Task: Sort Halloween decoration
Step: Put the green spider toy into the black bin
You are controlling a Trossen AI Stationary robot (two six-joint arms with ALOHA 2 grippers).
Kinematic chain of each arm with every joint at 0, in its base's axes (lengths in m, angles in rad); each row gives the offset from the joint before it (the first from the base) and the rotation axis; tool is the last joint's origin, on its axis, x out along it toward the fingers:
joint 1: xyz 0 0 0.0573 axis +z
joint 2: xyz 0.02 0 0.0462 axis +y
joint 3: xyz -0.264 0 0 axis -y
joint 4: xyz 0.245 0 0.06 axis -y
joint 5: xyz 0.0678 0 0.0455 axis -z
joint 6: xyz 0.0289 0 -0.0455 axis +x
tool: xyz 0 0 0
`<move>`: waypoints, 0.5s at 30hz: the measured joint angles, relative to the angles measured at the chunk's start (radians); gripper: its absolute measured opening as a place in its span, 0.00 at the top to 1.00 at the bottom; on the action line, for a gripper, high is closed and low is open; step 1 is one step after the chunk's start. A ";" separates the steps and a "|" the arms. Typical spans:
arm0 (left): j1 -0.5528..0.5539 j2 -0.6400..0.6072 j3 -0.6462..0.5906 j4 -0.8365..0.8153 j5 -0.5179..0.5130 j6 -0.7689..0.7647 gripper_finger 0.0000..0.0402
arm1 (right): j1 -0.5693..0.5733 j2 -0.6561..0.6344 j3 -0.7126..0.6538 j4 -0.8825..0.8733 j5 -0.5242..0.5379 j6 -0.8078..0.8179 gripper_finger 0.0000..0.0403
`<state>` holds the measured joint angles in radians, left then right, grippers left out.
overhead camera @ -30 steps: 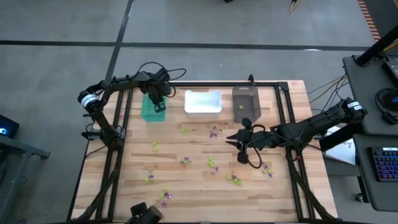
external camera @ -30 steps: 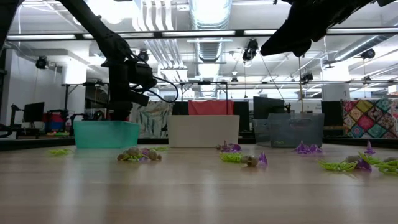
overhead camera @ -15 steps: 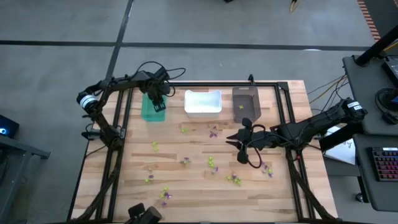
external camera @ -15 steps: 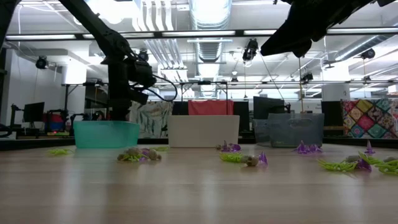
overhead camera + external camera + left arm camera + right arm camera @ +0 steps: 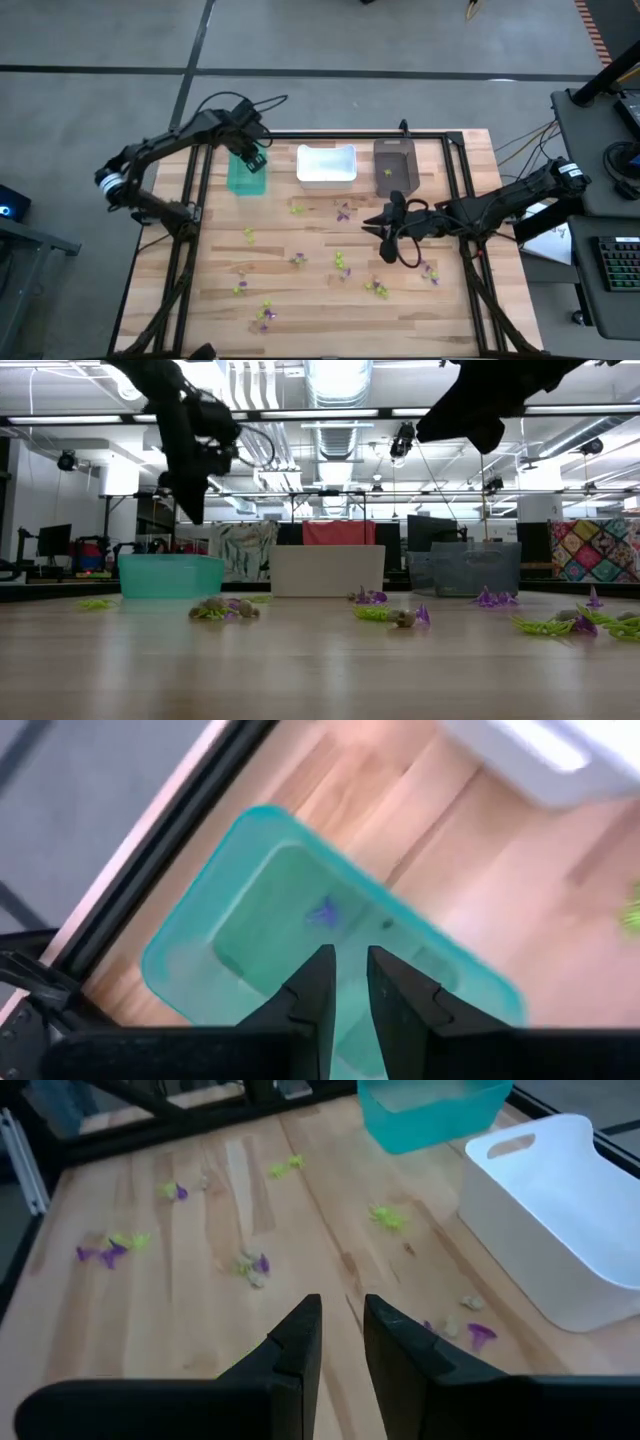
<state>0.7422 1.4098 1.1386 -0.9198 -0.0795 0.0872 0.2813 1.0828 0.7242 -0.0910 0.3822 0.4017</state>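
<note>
The Halloween decoration is several tiny purple, lime-green and pale trinkets strewn over the wooden table, such as a purple one and a green one. One purple trinket lies on the floor of the teal bin. My left gripper hangs above that bin, fingers pointing down with a narrow gap and nothing between them. My right gripper hovers over the table's middle right, narrowly open and empty.
A white bin and a dark bin holding a green trinket stand beside the teal one along the far edge. A black frame runs around the table. Bare wood lies between the trinket clusters.
My left gripper has risen out of the teal bin, mostly in the last half second, and now hangs well above its rim, turned a little about its own axis. The bins and the trinkets on the table have stayed where they were.
</note>
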 joint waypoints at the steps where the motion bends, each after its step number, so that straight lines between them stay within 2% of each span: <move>1: -0.021 -0.027 -0.010 0.010 0.000 -0.016 0.89 | 0.000 0.000 0.005 0.001 0.000 0.000 0.83; 9: -0.270 -0.205 -0.130 0.189 0.001 -0.152 0.89 | 0.000 0.000 0.024 -0.001 0.000 0.024 0.83; 15: -0.476 -0.255 -0.238 0.394 0.002 -0.205 0.89 | 0.000 0.000 0.025 -0.008 -0.029 0.070 0.83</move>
<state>0.2658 1.1545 0.9004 -0.5256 -0.0776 -0.1177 0.2810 1.0828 0.7490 -0.0994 0.3537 0.4713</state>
